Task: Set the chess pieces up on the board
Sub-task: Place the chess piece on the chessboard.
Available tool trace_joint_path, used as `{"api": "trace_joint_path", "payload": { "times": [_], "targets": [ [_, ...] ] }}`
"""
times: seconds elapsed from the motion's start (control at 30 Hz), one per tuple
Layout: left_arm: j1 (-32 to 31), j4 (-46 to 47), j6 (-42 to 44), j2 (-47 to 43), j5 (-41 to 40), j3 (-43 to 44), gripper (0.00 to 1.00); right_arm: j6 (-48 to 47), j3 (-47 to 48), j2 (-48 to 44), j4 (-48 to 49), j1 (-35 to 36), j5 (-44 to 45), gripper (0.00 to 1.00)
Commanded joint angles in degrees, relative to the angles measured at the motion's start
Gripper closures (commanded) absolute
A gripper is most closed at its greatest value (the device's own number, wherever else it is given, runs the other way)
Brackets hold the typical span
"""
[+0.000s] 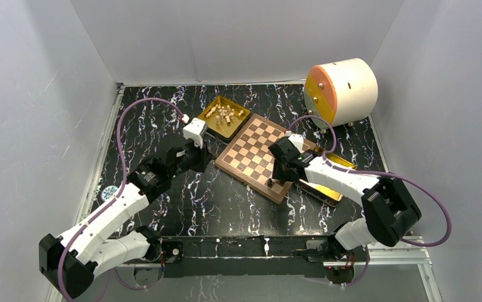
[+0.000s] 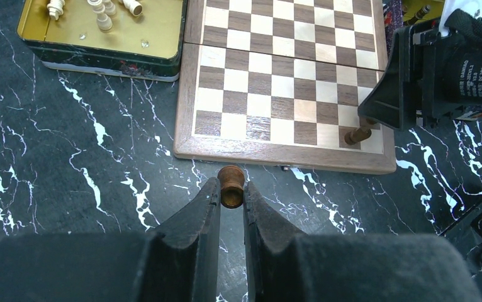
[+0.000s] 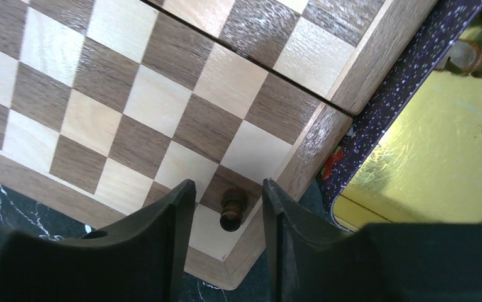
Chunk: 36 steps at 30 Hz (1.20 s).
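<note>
The board (image 1: 254, 154) lies diagonally mid-table. My left gripper (image 2: 231, 189) hangs just off its near-left edge (image 2: 276, 154) over the black tabletop, shut on a dark brown chess piece (image 2: 231, 179) pinched between the fingertips. My right gripper (image 3: 228, 184) is open over the board's near corner. A dark brown piece (image 3: 233, 207) stands between its fingers, with a gap on each side. A second dark piece (image 2: 358, 134) shows by the corner in the left wrist view. Cream pieces (image 2: 103, 16) lie in a gold tray (image 1: 224, 116).
A second gold tray (image 3: 427, 145) lies right of the board, with dark pieces (image 3: 477, 56) at its far end. A white and orange drum (image 1: 340, 91) stands at the back right. Grey walls close in the black marbled table (image 1: 163, 207).
</note>
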Motion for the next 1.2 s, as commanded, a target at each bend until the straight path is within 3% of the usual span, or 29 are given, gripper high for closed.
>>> {"api": "trace_joint_path", "payload": {
  "times": [0.0,0.2,0.3,0.73,1.17],
  "targets": [
    [-0.2,1.4,-0.42,0.75,2.23,0.46,1.0,-0.42,5.17,-1.92,-2.72,-0.27,0.98,0.44],
    [-0.13,-2.07,-2.91,8.2,2.13,4.69,1.0,-0.53,6.5,-7.06,-4.34,-0.26,0.94,0.2],
    [-0.11,-3.76,-4.27,13.19,1.91,7.26,1.0,-0.76,6.23,-10.61,-4.17,-0.2,0.53,0.03],
    [-0.18,-4.7,-9.35,35.24,-0.71,18.03,1.0,-3.16,4.04,-22.33,-3.19,-0.26,-3.38,0.01],
    [-0.2,-4.81,-7.41,42.26,-8.28,21.84,1.0,-4.79,0.11,-29.35,-1.24,-0.26,-4.27,0.01]
  ]
}}
